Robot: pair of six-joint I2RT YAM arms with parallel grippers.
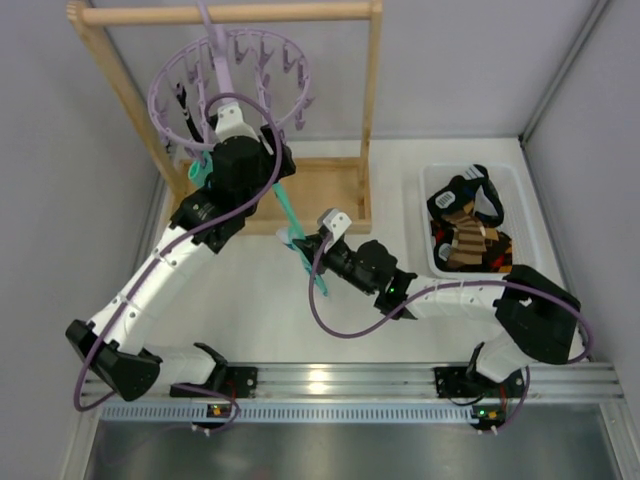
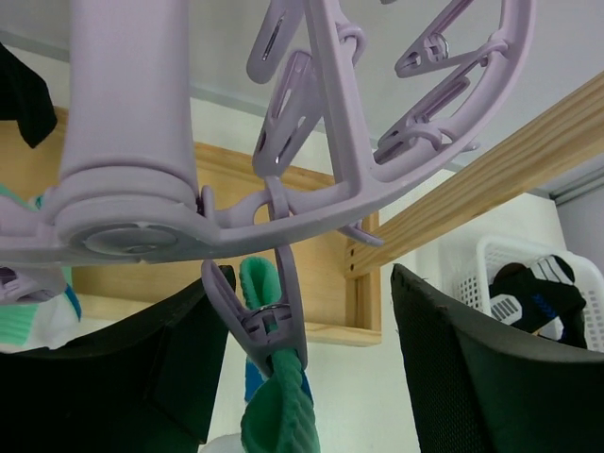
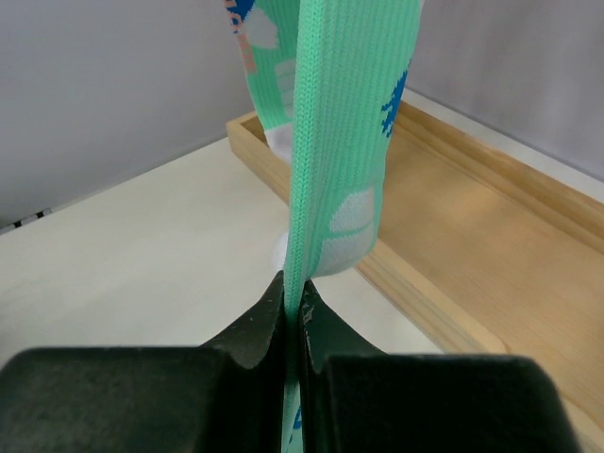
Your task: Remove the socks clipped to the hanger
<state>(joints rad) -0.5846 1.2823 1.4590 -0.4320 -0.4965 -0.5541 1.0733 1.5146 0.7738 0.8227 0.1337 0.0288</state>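
Right hand [image 3: 293, 297] fingers, nearest the lens in the right wrist view, are pinched tight on the teal sock [image 3: 344, 113], whose fabric runs edge-on and straight up from between them; same view shows blue marks and pale patches on the sock, the wooden tray [image 3: 491, 217] behind it and bare counter [image 3: 132, 245] to the left, with no hanger in frame; left wrist view gives what the others do not: left hand [image 2: 307, 349] stands wide, one black finger either side of a lilac clip [image 2: 269, 316] whose jaws bite the top of the teal sock; cannot tell whether either finger touches the clip; hanger [image 2: 132, 222] hub and crossbars sit directly above, with a mint-and-white sock [image 2: 38, 321] and a dark sock [image 2: 24, 94] at the left edge of frame; top view alone shows the layout: hanger hooked on the wooden rack [image 1: 230, 13] rail at back left, left hand raised under its ring, teal sock stretched diagonally down to the right hand near counter centre; white basket [image 1: 425, 185] on the counter at right, well apart from the hanger, holds a black sock with blue-white marks [image 1: 470, 192] at its far end and brown-and-tan striped socks [image 1: 468, 245] nearer; the basket corner and that black sock also show past the right-side finger in the left wrist view.
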